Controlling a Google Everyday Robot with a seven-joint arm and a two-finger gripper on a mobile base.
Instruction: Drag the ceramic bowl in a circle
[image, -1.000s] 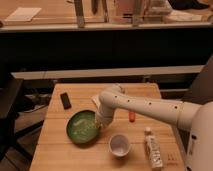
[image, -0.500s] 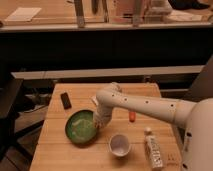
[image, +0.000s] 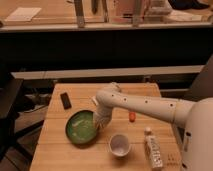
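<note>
The ceramic bowl (image: 81, 128) is wide, shallow and green with a darker rim, lying on the left half of the wooden table (image: 55, 150). My white arm reaches in from the right and bends down to the bowl's right rim. The gripper (image: 99, 122) sits at that rim, touching or just over the bowl's right edge.
A small white cup (image: 120, 145) stands just right of and in front of the bowl. A bottle (image: 153, 149) lies near the table's right front. A small orange object (image: 132, 116) sits behind the cup, and a dark flat object (image: 65, 100) lies at the back left.
The bowl and the gripper at its right rim have barely moved.
</note>
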